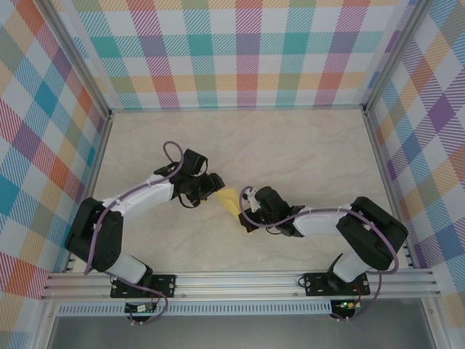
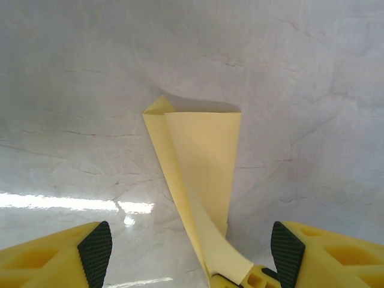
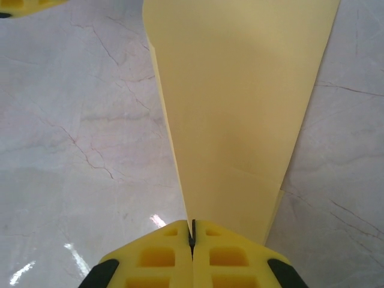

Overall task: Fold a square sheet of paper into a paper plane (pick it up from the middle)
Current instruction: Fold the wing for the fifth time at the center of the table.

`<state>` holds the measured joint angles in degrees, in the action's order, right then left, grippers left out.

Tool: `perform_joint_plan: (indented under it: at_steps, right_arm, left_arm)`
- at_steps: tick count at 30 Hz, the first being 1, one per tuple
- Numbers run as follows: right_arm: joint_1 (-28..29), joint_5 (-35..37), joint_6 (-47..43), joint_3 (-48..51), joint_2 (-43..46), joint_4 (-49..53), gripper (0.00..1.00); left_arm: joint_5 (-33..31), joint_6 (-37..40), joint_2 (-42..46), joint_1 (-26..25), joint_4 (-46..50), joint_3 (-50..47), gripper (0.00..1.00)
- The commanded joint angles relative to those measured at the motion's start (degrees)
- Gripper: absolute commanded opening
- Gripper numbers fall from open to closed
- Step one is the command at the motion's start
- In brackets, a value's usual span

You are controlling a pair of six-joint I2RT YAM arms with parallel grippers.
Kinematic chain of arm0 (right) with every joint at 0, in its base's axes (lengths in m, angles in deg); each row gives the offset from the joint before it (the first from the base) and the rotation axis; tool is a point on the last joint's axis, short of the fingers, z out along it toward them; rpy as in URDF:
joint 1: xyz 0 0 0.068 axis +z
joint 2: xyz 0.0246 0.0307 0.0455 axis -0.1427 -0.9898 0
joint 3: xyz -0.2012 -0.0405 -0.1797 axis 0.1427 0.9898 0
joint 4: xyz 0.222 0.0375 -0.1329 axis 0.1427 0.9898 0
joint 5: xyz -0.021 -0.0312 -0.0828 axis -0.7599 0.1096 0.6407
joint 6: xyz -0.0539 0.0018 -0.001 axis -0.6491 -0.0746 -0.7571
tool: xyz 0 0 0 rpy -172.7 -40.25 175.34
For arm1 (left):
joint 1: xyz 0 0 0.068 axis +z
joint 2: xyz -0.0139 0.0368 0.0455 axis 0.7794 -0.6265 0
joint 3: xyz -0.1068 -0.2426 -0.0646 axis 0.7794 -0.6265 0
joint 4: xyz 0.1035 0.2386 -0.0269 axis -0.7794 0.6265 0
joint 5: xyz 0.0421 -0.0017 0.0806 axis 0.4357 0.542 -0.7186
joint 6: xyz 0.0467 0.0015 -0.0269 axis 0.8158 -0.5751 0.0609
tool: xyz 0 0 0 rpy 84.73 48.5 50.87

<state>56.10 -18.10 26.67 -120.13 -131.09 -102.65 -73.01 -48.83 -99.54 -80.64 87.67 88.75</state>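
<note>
Locating the yellow sheet of paper (image 1: 229,201), you find it near the middle of the tabletop (image 1: 305,145), between the two arms. It is folded into a long tapered wedge. In the left wrist view the paper (image 2: 201,168) shows two overlapping layers, with a long crease running from the wide end to the narrow end. The wide end has a straight edge and one small raised corner, and it casts a thin shadow on the marbled surface.

The right end effector (image 1: 245,217) is clamped on the narrow end. In its own wrist view the right end effector (image 3: 192,240) has both yellow fingers pressed together, and the paper (image 3: 240,108) fans out from the seam between them.

The left end effector (image 1: 214,185) stands just beside the paper's wide end. In its wrist view the left end effector (image 2: 192,246) is spread wide, with the black pads (image 2: 96,252) well apart on either side of the paper and not touching it.
</note>
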Motion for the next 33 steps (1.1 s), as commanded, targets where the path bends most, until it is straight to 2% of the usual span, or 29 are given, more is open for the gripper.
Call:
perform_joint_plan:
  at_steps: [1, 6, 10, 14, 33]
  right_arm:
    - [-1.8, -6.8, 5.8, 0.2, -0.4, -2.8, 0.01]
    - [-3.2, -10.9, 9.1, -0.6, -3.0, -4.2, 0.01]
    - [-3.3, -9.8, 10.2, -0.5, -3.5, -3.9, 0.01]
    - [-3.6, -8.7, 10.2, -0.8, -3.8, -2.4, 0.01]
    - [-3.6, -5.0, 7.0, -1.3, -3.5, 4.6, 0.02]
  left_arm:
    - [-2.1, -0.3, 3.2, 0.6, -1.2, -3.2, 0.70]
    - [1.2, -0.2, 5.1, 0.6, -7.0, -6.8, 0.65]
    - [1.9, -0.6, 5.6, 0.6, -7.3, -8.6, 0.63]
    - [2.1, -2.3, 7.2, 0.6, -12.3, -11.5, 0.62]
    - [-5.4, -9.6, 15.0, 0.6, -12.8, -18.1, 0.63]
